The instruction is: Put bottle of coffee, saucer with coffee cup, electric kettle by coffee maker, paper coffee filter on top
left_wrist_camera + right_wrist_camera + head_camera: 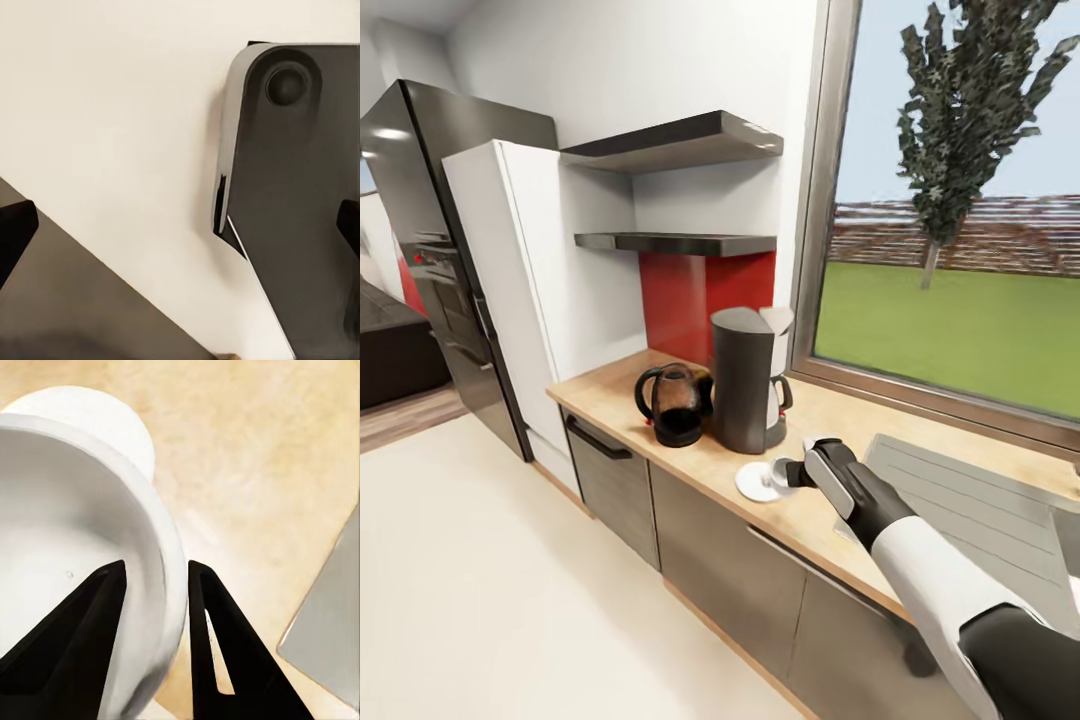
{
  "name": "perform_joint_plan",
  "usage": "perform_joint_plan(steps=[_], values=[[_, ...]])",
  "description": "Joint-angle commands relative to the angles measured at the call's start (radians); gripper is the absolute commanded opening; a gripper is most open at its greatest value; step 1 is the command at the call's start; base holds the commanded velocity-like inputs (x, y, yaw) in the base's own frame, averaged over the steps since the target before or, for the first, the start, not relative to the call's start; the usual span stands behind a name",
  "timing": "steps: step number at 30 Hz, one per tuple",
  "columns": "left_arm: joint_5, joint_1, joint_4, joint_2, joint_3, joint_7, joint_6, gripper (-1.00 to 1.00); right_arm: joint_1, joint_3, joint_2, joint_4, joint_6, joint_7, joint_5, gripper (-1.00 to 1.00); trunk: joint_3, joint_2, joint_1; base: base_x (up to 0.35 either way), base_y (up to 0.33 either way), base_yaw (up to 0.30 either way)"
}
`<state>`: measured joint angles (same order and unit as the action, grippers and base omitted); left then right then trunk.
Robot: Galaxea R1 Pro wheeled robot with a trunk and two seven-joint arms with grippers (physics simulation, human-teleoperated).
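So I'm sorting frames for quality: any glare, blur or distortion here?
Head view: wide-angle bend in the window frame, bright sheen on the fridge. Right wrist view: coffee cup rim close and soft, washed-out white, fingers astride it. Left wrist view: dark edges blurred.

A home kitchen: wood countertop (810,520) with sink, grey cabinets (720,560), tall fridge (510,290) (garden beyond the window (960,220)).

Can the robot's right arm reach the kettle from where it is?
Probably not right away: the right gripper has its fingers pinching the coffee cup's rim, and the coffee maker stands between it and the kettle.
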<state>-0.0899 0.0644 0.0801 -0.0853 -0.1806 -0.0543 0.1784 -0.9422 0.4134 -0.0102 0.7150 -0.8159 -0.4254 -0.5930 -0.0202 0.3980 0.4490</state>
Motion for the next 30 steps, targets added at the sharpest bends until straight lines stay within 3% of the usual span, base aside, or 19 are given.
perform_joint_plan(steps=[1,30], values=[[-0.01,0.0,0.001,0.0,-0.006,-0.002,0.002,1.0,-0.001,0.005,-0.001,0.0,-0.002,-0.01,-0.011,-1.0,-0.002,0.002,0.001,0.246,0.117,-0.001],[-0.01,0.0,0.0,0.001,-0.007,-0.002,0.003,1.0,-0.001,0.004,-0.001,-0.006,-0.002,-0.01,-0.008,-1.0,-0.002,0.002,0.001,0.089,0.064,0.0]])
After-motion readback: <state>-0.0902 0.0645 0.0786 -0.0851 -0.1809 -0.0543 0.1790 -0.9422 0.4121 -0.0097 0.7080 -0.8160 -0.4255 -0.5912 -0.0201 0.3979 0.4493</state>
